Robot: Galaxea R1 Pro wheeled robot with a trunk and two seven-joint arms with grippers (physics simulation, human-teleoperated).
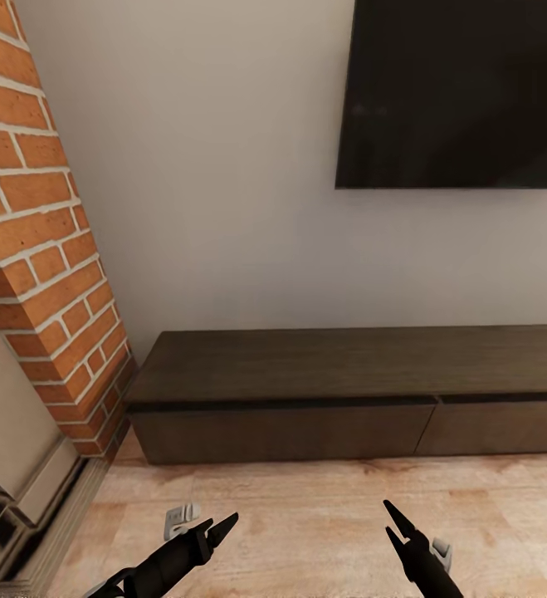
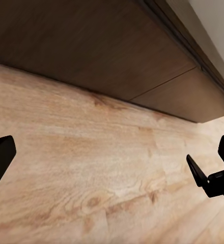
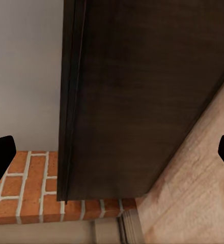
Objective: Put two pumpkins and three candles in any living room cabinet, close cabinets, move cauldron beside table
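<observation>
Facing the closed cabinet (image 1: 306, 399), both claws empty.

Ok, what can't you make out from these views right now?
- Cabinet: its right end is cut off by the head view's edge; closed fronts hide the inside.
- TV: cropped at the top and right of the head view.
- Left claw and right claw: arms run off the bottom edge.
- Fireplace: mostly cut off by the left edge.
- Right wrist view: the claw's fingers show as mere tips at the edges.
</observation>
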